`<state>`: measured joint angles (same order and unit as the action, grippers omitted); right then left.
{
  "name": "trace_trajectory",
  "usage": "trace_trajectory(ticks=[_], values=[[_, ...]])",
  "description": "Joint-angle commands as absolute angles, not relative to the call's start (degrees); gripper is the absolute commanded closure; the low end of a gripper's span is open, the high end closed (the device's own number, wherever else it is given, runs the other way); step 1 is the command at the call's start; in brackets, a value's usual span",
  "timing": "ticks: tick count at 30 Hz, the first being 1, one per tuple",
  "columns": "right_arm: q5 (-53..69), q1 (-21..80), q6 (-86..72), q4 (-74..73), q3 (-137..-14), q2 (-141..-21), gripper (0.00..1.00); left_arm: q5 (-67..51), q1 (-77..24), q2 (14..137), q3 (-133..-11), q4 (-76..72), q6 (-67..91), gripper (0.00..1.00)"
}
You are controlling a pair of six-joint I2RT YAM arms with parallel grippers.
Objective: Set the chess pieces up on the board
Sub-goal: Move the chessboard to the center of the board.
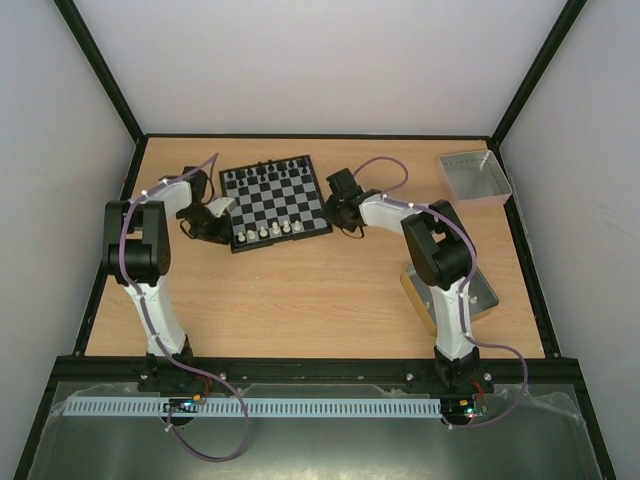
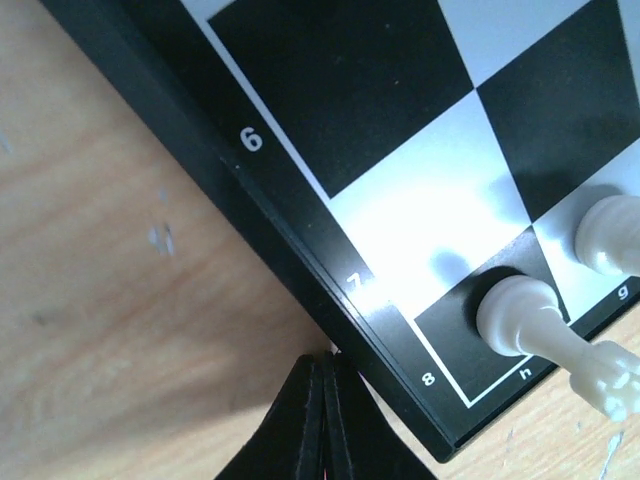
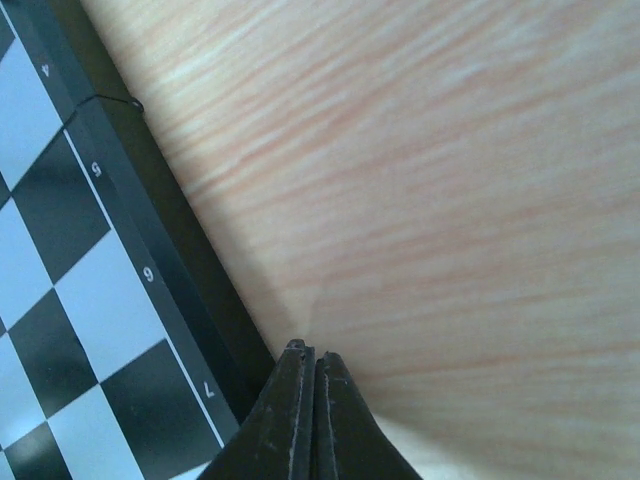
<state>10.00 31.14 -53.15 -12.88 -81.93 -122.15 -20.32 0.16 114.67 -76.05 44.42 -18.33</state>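
Two pincers low over the bench, one at either side of the board. Furthest left, the left pincer: fingers pressed flat together, gripping nothing, tips just beside the board's black rim by the numerals 7 and 8, touching or apart impossible to tell. Next, the board itself, flat on the wood toward the far middle of the bench and turned slightly off square. On it, the chess pieces: a row of cream ones along the near edge, and a row of black pieces along the far edge. Seen close from the left wrist, one cream piece on the dark corner square marked h and 8, seemingly tipped outward with its far end past the rim and over the wood, though upright or fallen hard to tell; a second cream piece on the neighbouring g square. Right of the board, the right pincer: likewise clamped on itself with nothing held, tips over bare wood just beside the rim near the numeral 7. Further right, a clear grey bin at the far right corner, and nearer the front a tan-rimmed tray, partly hidden behind the right arm.
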Motion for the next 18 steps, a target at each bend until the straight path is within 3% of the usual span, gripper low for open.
trace_trajectory(ticks=[1,12,18], values=[[19.65,38.86,-53.85,-18.49,-77.81,-122.82,0.98,-24.61,-3.59,115.03,-71.64,48.44,-20.74,0.98],[19.16,43.32,-54.41,-18.8,-74.8,-121.22,0.98,-20.65,-2.8,107.43,-63.04,48.0,-23.88,0.98],[16.36,42.21,-54.43,-20.91,-73.07,-119.0,0.98,-17.01,3.83,106.45,-64.89,49.63,-26.67,0.98]])
